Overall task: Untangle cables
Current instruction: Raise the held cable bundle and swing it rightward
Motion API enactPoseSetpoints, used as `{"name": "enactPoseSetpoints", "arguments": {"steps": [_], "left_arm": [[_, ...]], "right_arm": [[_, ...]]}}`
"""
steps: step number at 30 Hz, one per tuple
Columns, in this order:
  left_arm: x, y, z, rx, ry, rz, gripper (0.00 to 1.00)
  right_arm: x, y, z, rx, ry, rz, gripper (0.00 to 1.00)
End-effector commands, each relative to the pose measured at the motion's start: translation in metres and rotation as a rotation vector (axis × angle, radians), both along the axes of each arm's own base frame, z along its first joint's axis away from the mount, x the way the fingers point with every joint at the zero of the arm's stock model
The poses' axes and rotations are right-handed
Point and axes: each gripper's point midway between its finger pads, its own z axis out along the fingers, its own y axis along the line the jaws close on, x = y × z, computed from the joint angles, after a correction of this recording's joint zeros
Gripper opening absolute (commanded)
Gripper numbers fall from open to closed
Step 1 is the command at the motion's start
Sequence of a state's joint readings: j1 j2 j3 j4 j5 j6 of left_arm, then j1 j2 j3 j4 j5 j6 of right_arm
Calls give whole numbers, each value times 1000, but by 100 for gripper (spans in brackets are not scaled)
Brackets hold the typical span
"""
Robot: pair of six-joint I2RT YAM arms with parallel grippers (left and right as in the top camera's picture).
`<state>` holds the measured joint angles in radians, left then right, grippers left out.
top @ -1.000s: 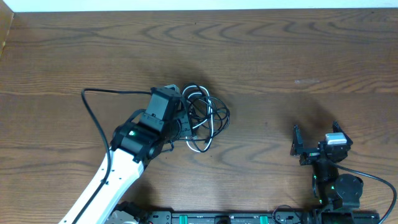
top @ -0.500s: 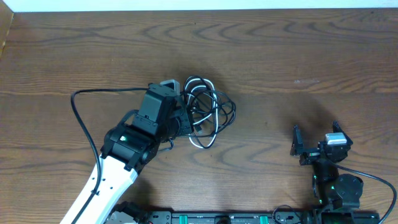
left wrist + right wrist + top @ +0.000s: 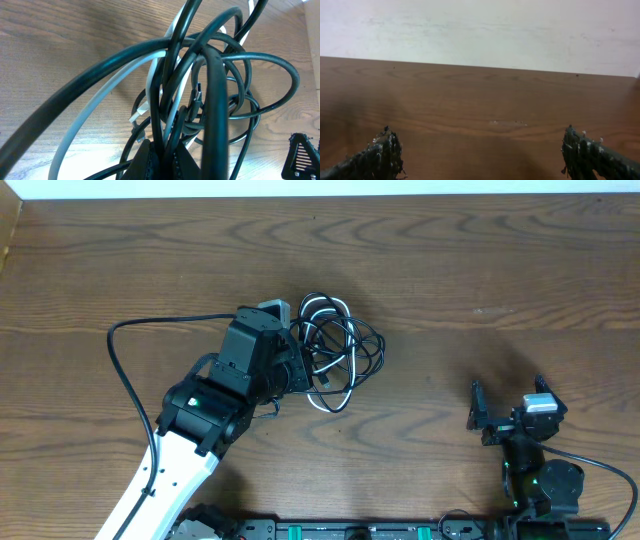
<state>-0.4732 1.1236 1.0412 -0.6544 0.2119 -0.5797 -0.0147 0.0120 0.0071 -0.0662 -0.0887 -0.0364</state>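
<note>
Item 1, left gripper (image 3: 161, 159): fingers clamped together on black strands at bundle's 9 o'clock edge.
Item 2, cables (image 3: 338, 355): loose knot at table (image 3: 450, 260) centre. I judge them light, limp, springy, with slick round jackets. Best hold is a single strand near its plug. One white cable (image 3: 102, 97) threads through.
Item 3, right gripper (image 3: 484, 155): fingers wide apart, empty, at 4 o'clock, well apart from bundle.

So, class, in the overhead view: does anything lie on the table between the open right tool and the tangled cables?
Nothing visible does. Only bare table lies between the right tool and the cables. The left tool grips the bundle from its far side, out of that path.
</note>
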Motion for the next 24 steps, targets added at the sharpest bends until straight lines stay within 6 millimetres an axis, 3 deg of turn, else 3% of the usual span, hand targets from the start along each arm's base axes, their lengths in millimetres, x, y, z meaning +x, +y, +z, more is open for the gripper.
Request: {"name": "enactPoseSetpoints", "arguments": {"steps": [1,24], "left_arm": [[2,-4,22,-37,-47,-9,7],[14,16,22,-36,-47,60,8]], "right_arm": [[0,-2,-1,9,0,-13,99],[0,-2,0,9,0,-13,99]]}}
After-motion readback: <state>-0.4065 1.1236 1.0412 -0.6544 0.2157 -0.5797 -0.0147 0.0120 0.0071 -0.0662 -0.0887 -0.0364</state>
